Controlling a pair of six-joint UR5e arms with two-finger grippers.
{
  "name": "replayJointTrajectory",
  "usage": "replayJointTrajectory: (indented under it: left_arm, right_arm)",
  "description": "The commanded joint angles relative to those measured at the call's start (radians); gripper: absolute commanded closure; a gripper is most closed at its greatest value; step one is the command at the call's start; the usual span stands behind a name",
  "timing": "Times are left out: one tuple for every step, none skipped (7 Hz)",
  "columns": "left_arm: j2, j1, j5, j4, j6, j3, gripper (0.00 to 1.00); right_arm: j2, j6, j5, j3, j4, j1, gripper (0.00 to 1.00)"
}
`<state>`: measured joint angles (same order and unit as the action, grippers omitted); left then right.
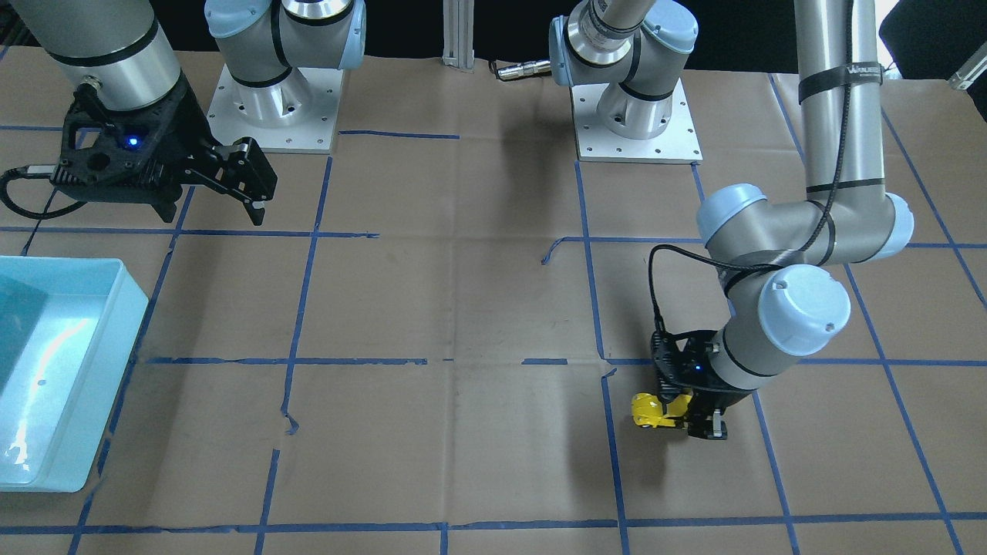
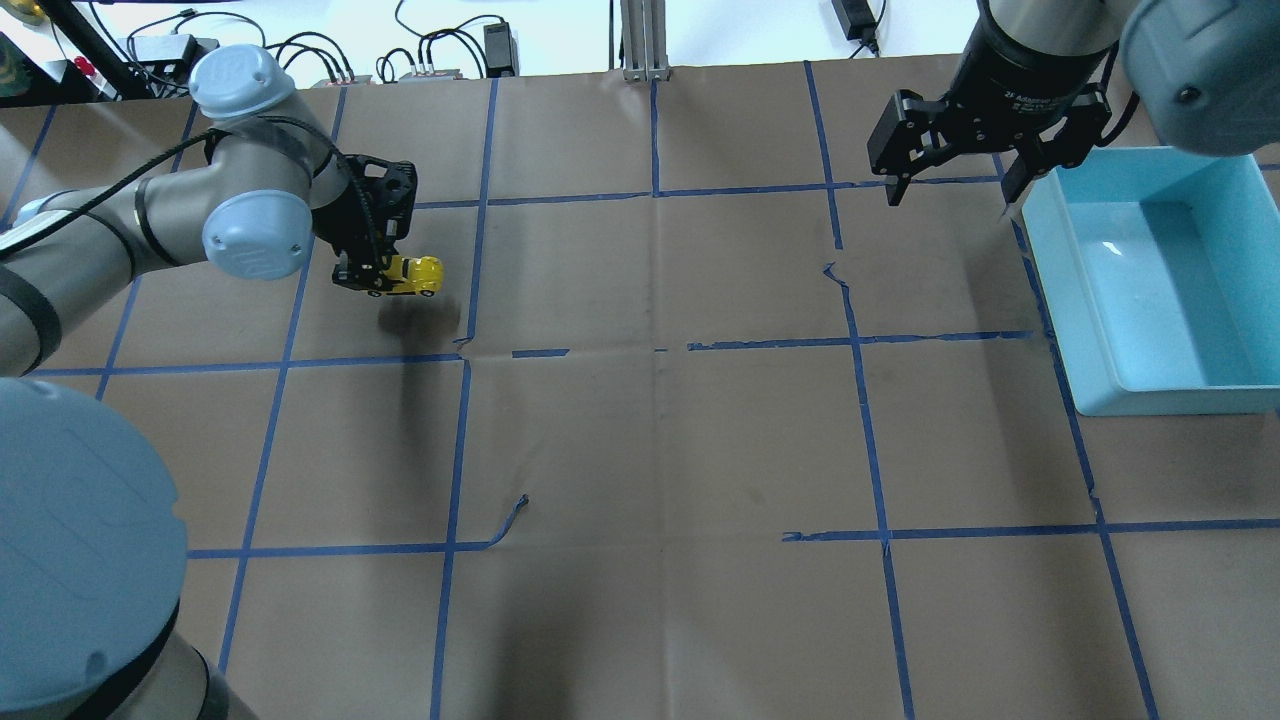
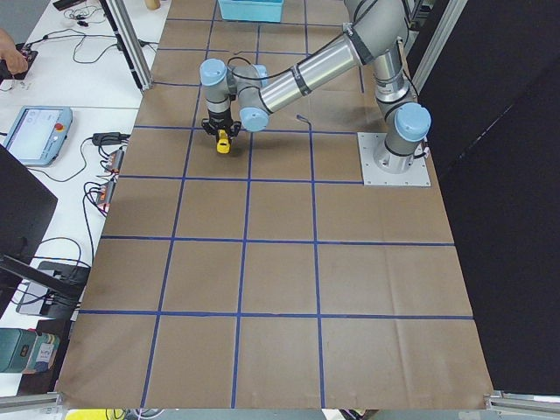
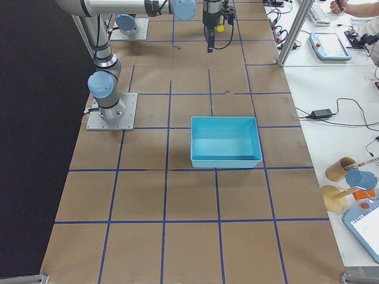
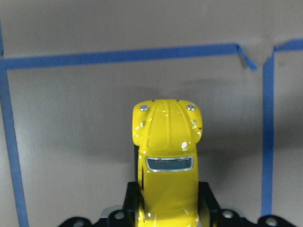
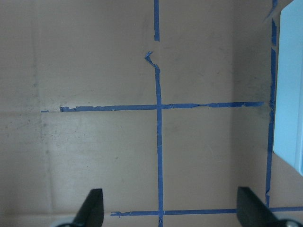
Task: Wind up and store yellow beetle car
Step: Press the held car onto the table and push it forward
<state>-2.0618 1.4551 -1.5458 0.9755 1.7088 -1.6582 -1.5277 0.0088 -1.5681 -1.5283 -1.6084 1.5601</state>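
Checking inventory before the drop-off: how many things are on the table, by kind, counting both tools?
Toy cars: 1, the yellow beetle car, gripped in the left tool
Bins: 1, the blue bin
Tools: 2, the left tool and the right tool, which is open and empty
Total: 4

Brown paper-covered table (image 2: 660, 440), blue tape grid (image 2: 870, 450)

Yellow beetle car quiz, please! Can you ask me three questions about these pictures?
1. True or false: the right gripper holds the yellow beetle car.
2. The blue bin is: A) beside the right gripper, B) under the car, C) tipped over.
3. Fill in: the right gripper's jaws are ____.
Key: 1 false, the left gripper holds it. 2 A. 3 open.
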Motion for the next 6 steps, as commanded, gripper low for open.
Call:
replayJointTrajectory:
  left_arm:
    - [-0.035,0.054,0.029,0.005,-0.080,0.006,1.00]
    - [-0.058,0.054,0.029,0.002,-0.078,0.006,1.00]
    - [-0.064,0.054,0.024,0.002,-0.078,0.015,1.00]
    - [-0.066,0.054,0.016,0.005,-0.080,0.023,1.00]
    - [-0.066,0.054,0.015,0.006,-0.078,0.026,1.00]
    - [-0.064,0.053,0.013,0.006,-0.078,0.026,1.00]
  right_arm:
    - [0.001,-0.001,-0.001,-0.001,-0.004,0.000,0.00]
    - [0.003,-0.001,-0.001,-0.001,-0.004,0.000,0.00]
    - [0.004,-0.001,-0.001,-0.001,-0.004,0.000,0.00]
    - [0.003,-0.001,-0.001,-0.001,-0.004,0.000,0.00]
    - [0.004,-0.001,-0.001,-0.001,-0.004,0.000,0.00]
    - [0.004,-0.001,-0.001,-0.001,-0.004,0.000,0.00]
